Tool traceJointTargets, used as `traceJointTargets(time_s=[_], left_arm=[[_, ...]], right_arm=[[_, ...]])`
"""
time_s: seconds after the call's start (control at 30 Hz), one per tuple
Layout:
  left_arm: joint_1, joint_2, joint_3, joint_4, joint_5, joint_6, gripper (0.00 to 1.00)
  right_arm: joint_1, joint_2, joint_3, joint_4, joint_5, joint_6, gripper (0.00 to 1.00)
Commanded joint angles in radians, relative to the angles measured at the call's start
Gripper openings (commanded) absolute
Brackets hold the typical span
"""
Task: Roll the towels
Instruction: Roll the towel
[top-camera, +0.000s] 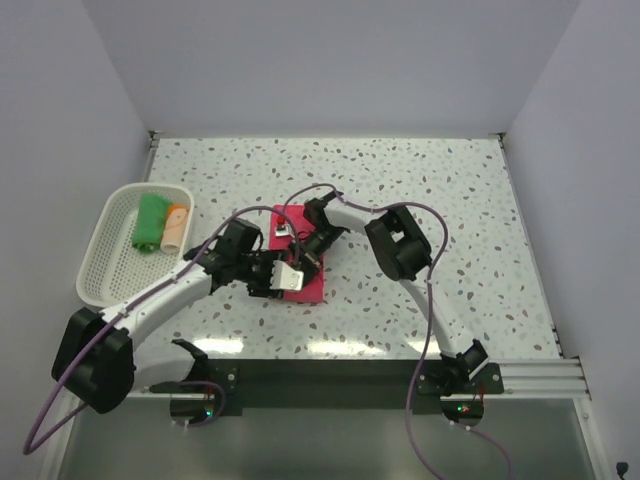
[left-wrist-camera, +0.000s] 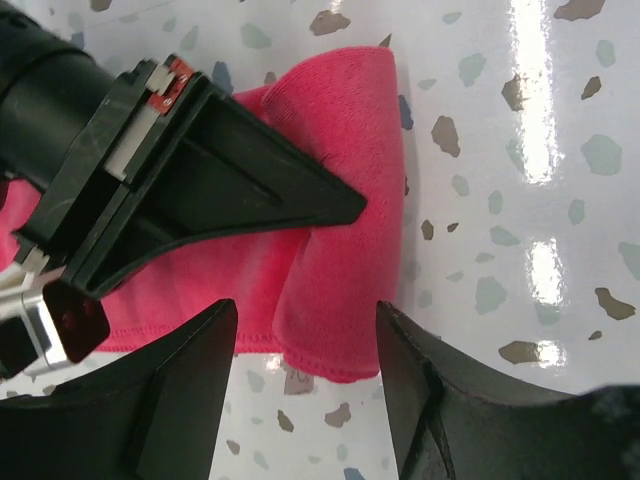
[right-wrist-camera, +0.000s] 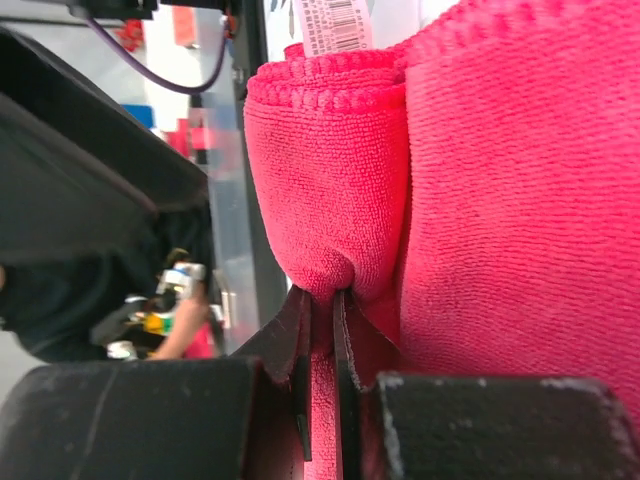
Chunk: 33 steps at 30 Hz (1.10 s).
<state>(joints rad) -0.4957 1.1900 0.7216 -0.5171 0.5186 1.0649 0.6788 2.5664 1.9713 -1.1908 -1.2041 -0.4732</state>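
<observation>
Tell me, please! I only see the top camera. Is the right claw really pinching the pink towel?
Observer: Yes. The right wrist camera shows the right gripper shut on a fold of the pink-red towel.
Operator: What about the left claw?
Observer: The left gripper is open, with the towel's folded end lying between its fingers.
Operator: What's the white bit on the towel?
Observer: A label with a barcode printed on it, at the towel's edge.
</observation>
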Motion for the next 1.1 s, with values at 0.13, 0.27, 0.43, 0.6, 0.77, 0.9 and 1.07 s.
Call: traceJointTargets(time_s=[0.13,0.27,0.43,0.6,0.77,0.9,1.07], left_arm=[[-0.118,0.065,-0.04,0.106,-0.045,0.0,0.64],[-0.165,0.138,-0.042,0.127,-0.072,-0.055,0.64],[-0.175,0.206,-0.082,0.198,-0.135,-0.091,0.45],[-0.175,0.246,-0.099,0.161,-0.132,-0.092,0.19],[-0.175,0.269,-0.091,0.077,-0.106,-0.115,0.07],[-0.173,0.298,-0.041,-0.018,-0.06,-0.14,0.01],[-0.086,0.385,0.061,-0.196,0.094,-0.143,0.0]], right_arm=[[-0.008,0.095,0.012,0.014,0.144,0.022,0.0],[-0.013,0.095,0.015,0.026,0.156,0.033,0.02],[-0.012,0.084,0.02,0.016,0.156,0.028,0.07],[-0.028,0.058,0.005,0.016,0.156,0.044,0.15],[-0.076,-0.049,0.006,0.033,0.182,0.073,0.37],[-0.123,-0.15,0.044,0.042,0.27,0.097,0.55],[-0.185,-0.363,-0.055,0.219,0.449,0.157,0.67]])
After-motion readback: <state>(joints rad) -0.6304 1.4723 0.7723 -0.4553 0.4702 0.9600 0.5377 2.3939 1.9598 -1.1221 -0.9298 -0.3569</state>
